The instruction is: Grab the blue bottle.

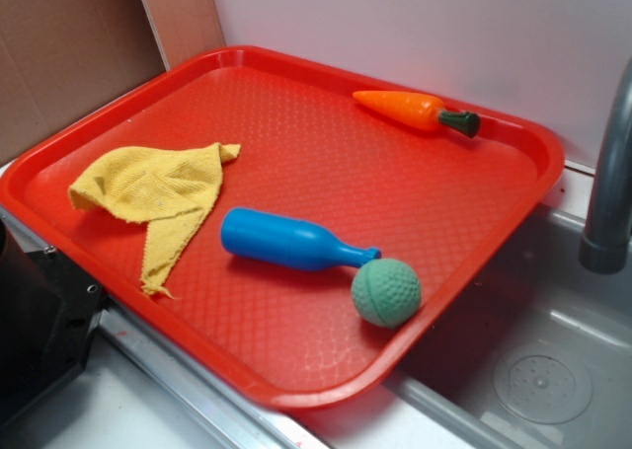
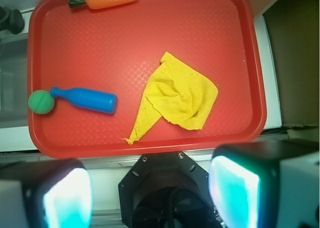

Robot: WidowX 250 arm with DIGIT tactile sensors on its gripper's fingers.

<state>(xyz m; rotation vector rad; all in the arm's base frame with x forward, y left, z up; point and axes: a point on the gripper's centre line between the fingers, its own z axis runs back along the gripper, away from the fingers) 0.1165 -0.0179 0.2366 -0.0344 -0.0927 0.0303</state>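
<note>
With the jaws spread wide and empty above the tray's near edge, the smooth blue bottle (image 2: 86, 99) may roll aside or nudge the touching green ball (image 2: 41, 101) when pinched.

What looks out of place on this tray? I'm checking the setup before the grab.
The blue bottle lies on its side, its neck touching the green ball. The yellow cloth is crumpled rather than flat. The toy carrot lies near the red tray's rim. Nothing spilled or broken.
</note>
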